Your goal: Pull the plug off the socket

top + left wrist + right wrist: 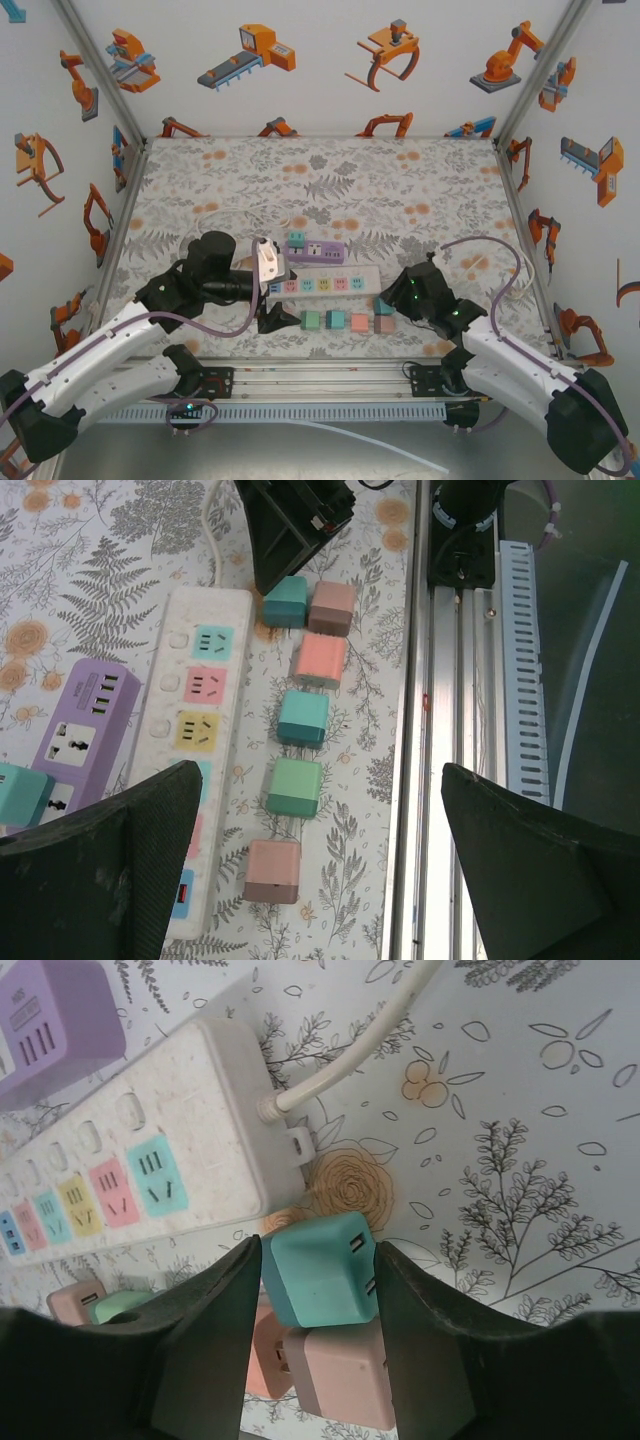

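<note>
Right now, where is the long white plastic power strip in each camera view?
Top external: the white power strip lies at table centre.
Left wrist: the strip stands left of centre.
Right wrist: the strip slants across upper left, above the teal plug.
Shared landmark: the purple socket block beside it.

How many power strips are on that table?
2. A long white power strip lies across the table; a shorter purple power strip lies just behind it, with a teal plug on its left end. None looks hidden.
</note>
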Tool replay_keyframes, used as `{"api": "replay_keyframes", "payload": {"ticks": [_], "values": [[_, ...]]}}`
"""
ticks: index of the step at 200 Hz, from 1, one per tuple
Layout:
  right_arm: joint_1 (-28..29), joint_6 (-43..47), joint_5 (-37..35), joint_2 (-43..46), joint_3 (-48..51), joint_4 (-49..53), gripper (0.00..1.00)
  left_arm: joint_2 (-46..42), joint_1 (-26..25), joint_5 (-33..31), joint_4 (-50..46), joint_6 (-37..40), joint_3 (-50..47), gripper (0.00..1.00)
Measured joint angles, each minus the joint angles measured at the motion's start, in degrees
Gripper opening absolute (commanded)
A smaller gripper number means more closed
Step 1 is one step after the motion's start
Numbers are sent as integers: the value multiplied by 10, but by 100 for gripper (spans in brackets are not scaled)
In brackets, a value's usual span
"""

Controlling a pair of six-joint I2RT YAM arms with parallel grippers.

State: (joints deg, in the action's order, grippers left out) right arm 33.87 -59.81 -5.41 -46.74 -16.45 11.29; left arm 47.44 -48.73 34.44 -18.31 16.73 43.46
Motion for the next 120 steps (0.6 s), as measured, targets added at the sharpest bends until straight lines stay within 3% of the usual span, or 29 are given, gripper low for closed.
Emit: {"api": "replay_keyframes", "payload": {"ticks": [77,120], "values": [[0,29,-24,44,-20,65,49,-2,0,-26,0,0,-1,97],[0,134,-25,55,-85,34,50,-4,0,-129,1,-31,-1,97]]}}
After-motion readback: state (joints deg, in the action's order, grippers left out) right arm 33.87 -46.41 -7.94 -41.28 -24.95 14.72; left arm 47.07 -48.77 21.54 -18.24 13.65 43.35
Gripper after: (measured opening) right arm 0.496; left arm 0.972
